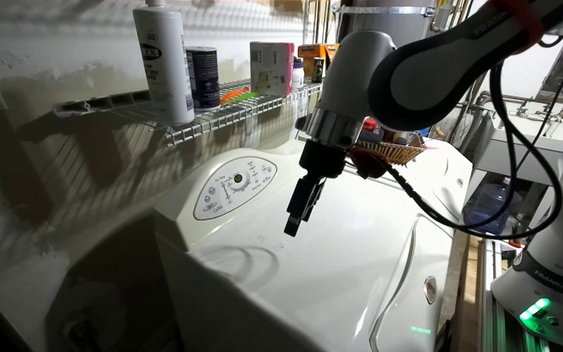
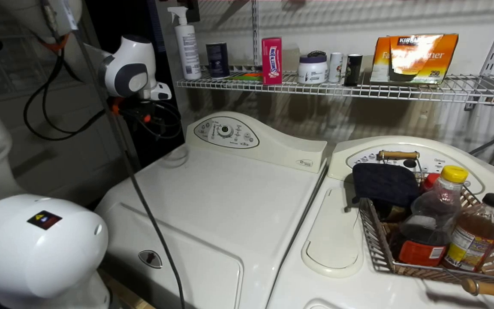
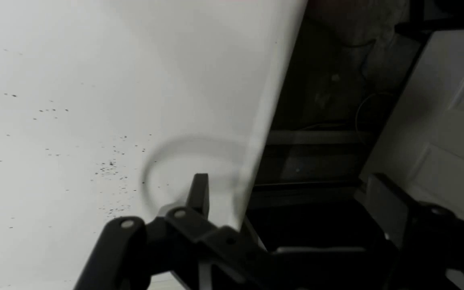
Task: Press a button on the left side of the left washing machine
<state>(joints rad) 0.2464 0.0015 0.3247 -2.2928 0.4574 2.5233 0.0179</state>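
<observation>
The left washing machine (image 1: 330,254) is glossy white with a curved top; it also shows in an exterior view (image 2: 238,184). Its oval control panel (image 1: 235,188) has a round dial and small buttons (image 1: 209,194) at its left end. The panel (image 2: 226,132) is at the machine's back. My gripper (image 1: 292,227) points down above the machine's top, in front of the panel and apart from it. In the wrist view the gripper (image 3: 288,181) has its fingers wide apart with nothing between them. The machine's top (image 3: 115,100) and side edge show there; the panel does not.
A wire shelf (image 1: 223,117) with a spray bottle (image 1: 164,63), cans and boxes hangs above the panel. A second white appliance (image 2: 290,257) stands to the right, bearing a basket (image 2: 378,240) of bottles. A black cable (image 1: 423,205) loops from the arm. A dark gap (image 3: 316,161) lies beside the machine.
</observation>
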